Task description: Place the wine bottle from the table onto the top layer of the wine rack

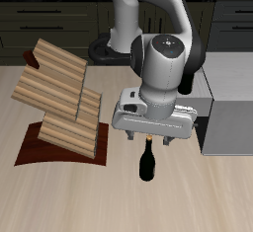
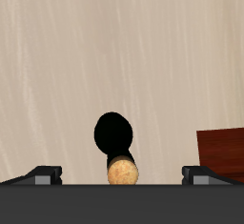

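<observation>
The wine bottle (image 1: 147,163) stands upright on the table (image 1: 208,201), near-black with a tan cap. My gripper (image 1: 148,140) hangs straight above it, open, its fingers spread to either side of the cap and not touching it. In the wrist view the tan cap and dark body of the bottle (image 2: 116,142) lie between the two fingertips (image 2: 40,174), which are far apart. The wine rack (image 1: 61,103) stands beside the bottle on its reddish-brown base. The rack's top layer (image 1: 51,66) is bare.
A grey box-like cabinet (image 1: 229,125) stands close on the bottle's other side. The robot's base (image 1: 114,43) is at the table's back. A corner of the rack's dark base (image 2: 222,153) shows in the wrist view.
</observation>
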### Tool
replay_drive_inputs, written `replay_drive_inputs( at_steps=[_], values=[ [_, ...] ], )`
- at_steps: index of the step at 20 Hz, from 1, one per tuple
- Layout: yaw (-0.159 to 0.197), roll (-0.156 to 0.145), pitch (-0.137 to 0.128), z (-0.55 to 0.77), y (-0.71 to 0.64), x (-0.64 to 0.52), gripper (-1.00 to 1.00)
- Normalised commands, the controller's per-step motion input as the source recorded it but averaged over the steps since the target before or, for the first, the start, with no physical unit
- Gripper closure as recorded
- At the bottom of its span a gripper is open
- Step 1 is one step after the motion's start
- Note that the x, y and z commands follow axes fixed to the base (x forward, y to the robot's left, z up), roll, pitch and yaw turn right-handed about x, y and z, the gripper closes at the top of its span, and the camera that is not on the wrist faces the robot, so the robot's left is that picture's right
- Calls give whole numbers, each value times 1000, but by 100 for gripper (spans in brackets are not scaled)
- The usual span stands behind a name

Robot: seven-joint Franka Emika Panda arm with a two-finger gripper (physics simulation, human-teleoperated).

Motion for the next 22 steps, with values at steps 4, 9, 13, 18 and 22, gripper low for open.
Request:
replay_drive_inputs(
  at_steps=[4, 9, 13, 18, 22],
  values=[
    [-2, 15, 22, -209, 18, -1, -100],
    [-4, -2, 27, -194, 19, 1, -100],
    [-1, 3, -4, -113, -57, -4, 100],
    [3, 7, -11, 3, -27, -34, 100],
    [17, 0, -15, 11, 21, 0, 100]
  ],
)
